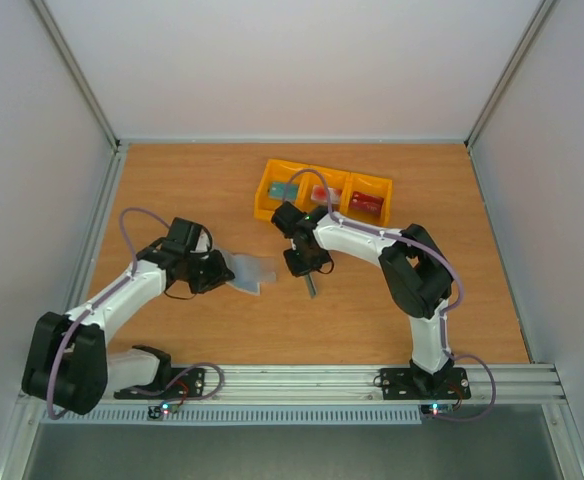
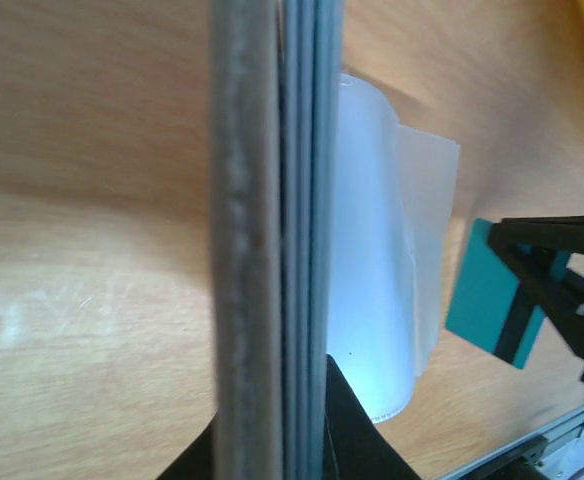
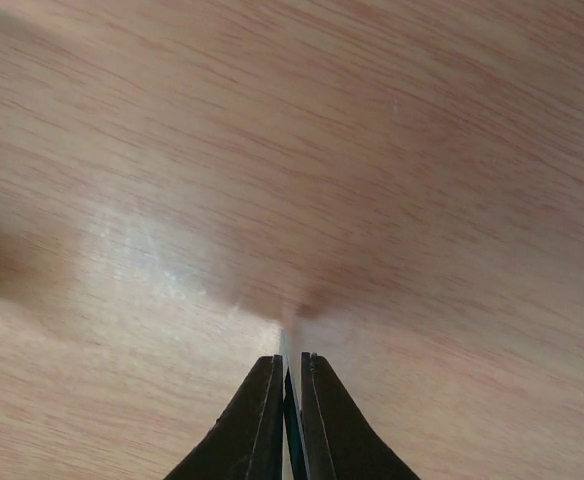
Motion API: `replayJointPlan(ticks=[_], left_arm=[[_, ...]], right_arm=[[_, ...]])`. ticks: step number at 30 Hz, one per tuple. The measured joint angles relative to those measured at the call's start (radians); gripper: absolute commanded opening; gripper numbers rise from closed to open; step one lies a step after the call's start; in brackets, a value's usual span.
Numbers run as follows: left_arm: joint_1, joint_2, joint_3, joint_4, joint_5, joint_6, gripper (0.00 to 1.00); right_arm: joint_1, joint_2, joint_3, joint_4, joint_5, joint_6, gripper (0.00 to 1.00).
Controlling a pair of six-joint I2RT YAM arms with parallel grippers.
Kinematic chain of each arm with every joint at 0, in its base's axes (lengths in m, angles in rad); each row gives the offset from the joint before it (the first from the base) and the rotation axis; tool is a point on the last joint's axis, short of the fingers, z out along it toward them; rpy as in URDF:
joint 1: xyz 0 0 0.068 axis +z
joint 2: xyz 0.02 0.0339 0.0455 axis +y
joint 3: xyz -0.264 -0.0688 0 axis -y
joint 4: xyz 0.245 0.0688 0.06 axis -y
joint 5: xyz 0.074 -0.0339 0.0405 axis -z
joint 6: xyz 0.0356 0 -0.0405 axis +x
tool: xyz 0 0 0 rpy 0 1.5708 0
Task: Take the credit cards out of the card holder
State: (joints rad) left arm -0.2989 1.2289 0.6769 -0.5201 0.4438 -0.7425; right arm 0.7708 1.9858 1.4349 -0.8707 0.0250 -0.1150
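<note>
Along the near edge: a ribbed metal rail [image 1: 302,385], both arm bases bolted to it.

Just beyond, on the left: left claw [image 1: 215,270], clamped narrow on the card holder [image 1: 252,272], over the left-middle of the wooden table [image 1: 172,180]. Shows from above as only a pale, flat grey-blue flap. Shows edge-on from the left wrist: a grey, slightly fuzzy outer cover, thin grey-blue leaves stacked against it, and a glossy see-through sleeve bulging out to the right.

To the holder's right, near but not touching: right claw [image 3: 292,365], pinched almost closed on a teal card [image 2: 480,290]. Appears in the right wrist view as no more than a thin pale edge between two black tapering fingers, with blurred wood grain behind. Reads as teal only from the left wrist: smooth, flat, sharp-cornered, hanging below the black fingers. Looks from above like a thin grey sliver pointing down at the table.

Farthest back, right of centre: a yellow plastic tray [image 1: 263,190] with three compartments, clear only from above. Holds one card per compartment: second teal card [image 1: 284,190] on the left, pink-and-white card [image 1: 322,193] in the middle, dark red card [image 1: 365,203] on the right.
</note>
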Motion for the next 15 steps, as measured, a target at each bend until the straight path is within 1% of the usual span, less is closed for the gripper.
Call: replayJointPlan(ticks=[2,3,4,7,10,13,14,15], left_arm=[[0.003,0.000,-0.006,-0.025,-0.008,0.013,0.00],[0.003,-0.002,-0.009,-0.034,-0.010,0.018,0.00],[0.005,-0.006,-0.011,-0.040,-0.013,0.023,0.00],[0.012,-0.029,-0.012,-0.052,-0.024,0.043,0.00],[0.037,-0.090,-0.018,-0.051,-0.035,0.063,0.00],[0.066,-0.168,-0.036,-0.044,-0.047,0.070,0.00],[0.077,-0.196,-0.047,-0.042,-0.052,0.071,0.00],[0.087,-0.224,-0.061,-0.040,-0.057,0.071,0.00]], right_arm=[[0.000,0.000,-0.006,-0.007,0.011,-0.002,0.05],[0.000,0.000,-0.008,-0.010,0.014,-0.003,0.02],[0.000,0.000,-0.011,-0.011,0.018,-0.007,0.01],[0.000,0.000,-0.015,-0.013,0.015,-0.027,0.01],[0.000,-0.005,0.006,-0.025,0.011,-0.079,0.01],[0.000,-0.017,0.091,-0.055,0.010,-0.152,0.01],[0.000,-0.022,0.137,-0.058,0.010,-0.184,0.01],[0.000,-0.032,0.224,-0.050,0.012,-0.241,0.01]])
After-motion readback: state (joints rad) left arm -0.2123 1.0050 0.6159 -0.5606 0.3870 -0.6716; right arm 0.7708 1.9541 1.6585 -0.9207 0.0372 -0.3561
